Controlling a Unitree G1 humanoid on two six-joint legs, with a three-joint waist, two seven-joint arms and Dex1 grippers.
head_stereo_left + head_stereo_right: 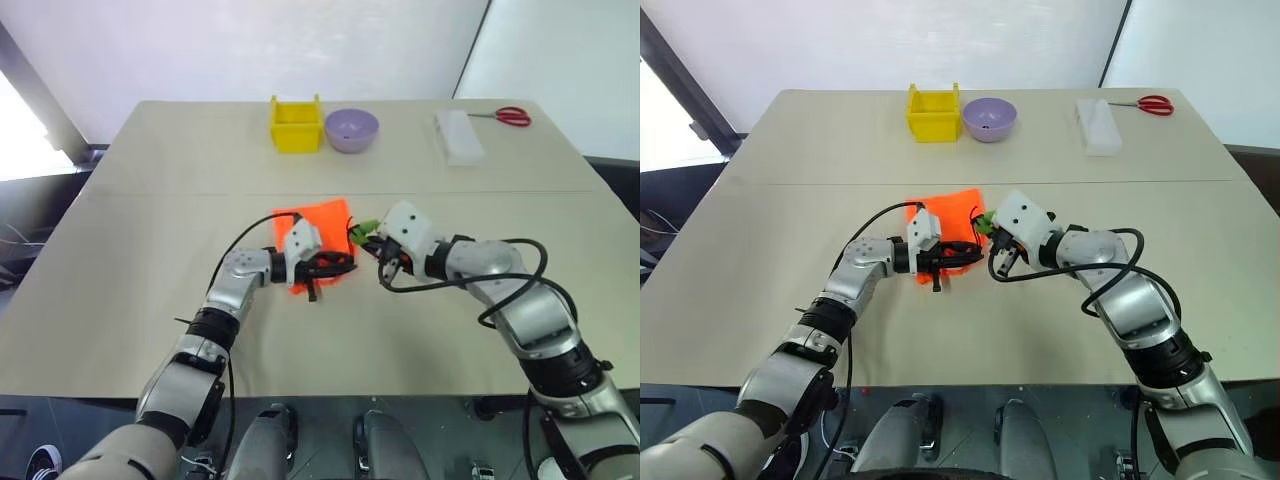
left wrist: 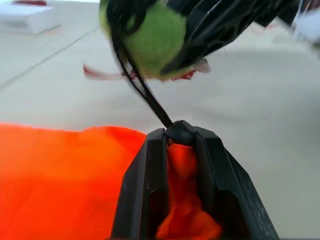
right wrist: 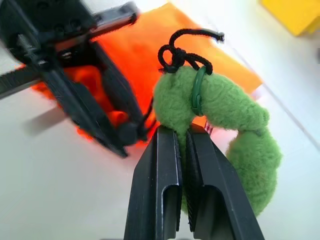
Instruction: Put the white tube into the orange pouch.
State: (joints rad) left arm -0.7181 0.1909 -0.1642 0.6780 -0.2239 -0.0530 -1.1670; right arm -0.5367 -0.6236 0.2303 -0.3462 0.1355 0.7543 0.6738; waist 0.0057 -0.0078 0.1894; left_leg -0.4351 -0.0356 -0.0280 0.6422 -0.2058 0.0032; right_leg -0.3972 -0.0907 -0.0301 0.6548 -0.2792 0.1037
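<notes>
Two black-fingered grippers work at the bright orange soft fabric pouch [image 1: 318, 232]: the left gripper [image 2: 181, 145] pinches its bunched edge, while the right gripper [image 3: 184, 150], beside it, clamps the fuzzy green cord toy [image 3: 220, 120]. I cannot locate the white tube.

No legible text, label, brand mark, number or sign found in any view. The orange pouch [image 1: 318, 232], its green plush charm [image 3: 215, 120], the yellow bin [image 1: 295, 124], the purple bowl [image 1: 351, 129] and the white box [image 1: 459, 137] on the worktop [image 1: 150, 250] all present plain, unmarked surfaces.
</notes>
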